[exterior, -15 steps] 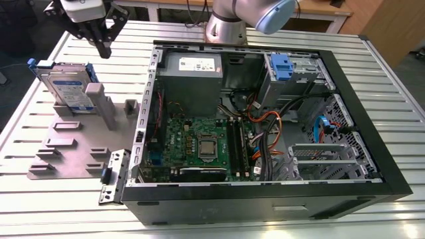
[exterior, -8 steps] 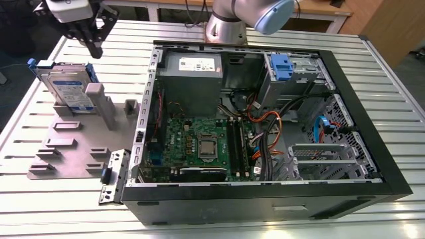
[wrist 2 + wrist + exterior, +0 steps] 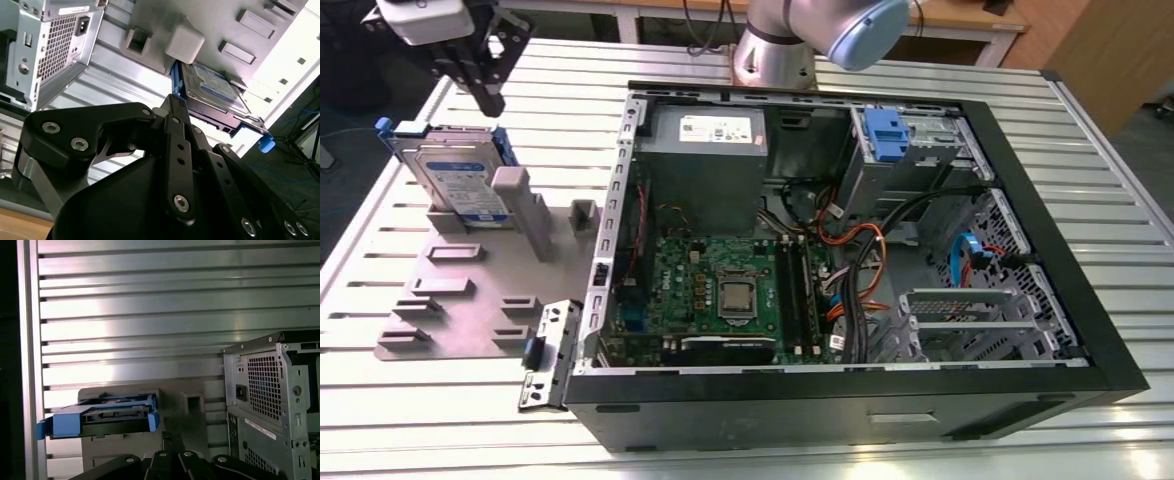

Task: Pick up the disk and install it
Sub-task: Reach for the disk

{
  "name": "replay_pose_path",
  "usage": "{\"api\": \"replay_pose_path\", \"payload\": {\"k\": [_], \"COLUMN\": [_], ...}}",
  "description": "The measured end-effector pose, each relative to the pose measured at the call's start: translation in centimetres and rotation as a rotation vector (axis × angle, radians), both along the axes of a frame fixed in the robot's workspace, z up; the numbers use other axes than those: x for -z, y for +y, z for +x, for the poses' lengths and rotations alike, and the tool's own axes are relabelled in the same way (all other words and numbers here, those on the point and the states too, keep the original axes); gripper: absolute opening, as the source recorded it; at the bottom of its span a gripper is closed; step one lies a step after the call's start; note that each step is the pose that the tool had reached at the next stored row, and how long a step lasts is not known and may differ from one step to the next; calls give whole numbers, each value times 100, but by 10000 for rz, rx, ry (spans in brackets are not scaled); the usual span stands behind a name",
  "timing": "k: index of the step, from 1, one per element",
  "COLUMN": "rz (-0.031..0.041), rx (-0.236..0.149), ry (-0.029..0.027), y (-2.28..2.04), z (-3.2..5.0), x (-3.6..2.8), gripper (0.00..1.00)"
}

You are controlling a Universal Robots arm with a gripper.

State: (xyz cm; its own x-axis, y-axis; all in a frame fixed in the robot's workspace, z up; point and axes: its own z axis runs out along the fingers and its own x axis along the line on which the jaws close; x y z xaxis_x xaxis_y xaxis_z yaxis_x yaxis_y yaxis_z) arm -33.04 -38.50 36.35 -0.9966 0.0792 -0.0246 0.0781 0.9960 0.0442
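Observation:
The disk [image 3: 460, 180] is a silver-grey drive with a white-and-blue label and blue rails. It stands on edge, leaning in a slot of the grey holder plate [image 3: 467, 300] at the exterior view's left. My gripper [image 3: 490, 105] hangs just above its upper edge without touching it, its black fingers drawn together to a point and holding nothing. In both wrist views the disk [image 3: 215, 85] [image 3: 105, 415] lies just beyond the gripper's tip [image 3: 172, 102] [image 3: 167, 437].
An open black computer case [image 3: 1067, 250] lies on the slatted metal table [image 3: 1107, 130], with the motherboard, cables and power supply exposed. A blue bracket [image 3: 887, 135] sits on the upper drive bay. The case's rear panel [image 3: 50, 45] [image 3: 270, 385] is close beside the holder plate.

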Motion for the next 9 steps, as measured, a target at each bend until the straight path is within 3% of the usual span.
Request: {"api": "replay_pose_path", "payload": {"k": [9], "rz": [-6], "rx": [0], "ry": [1], "y": [21], "z": [-147], "x": [43], "gripper": [11]}}
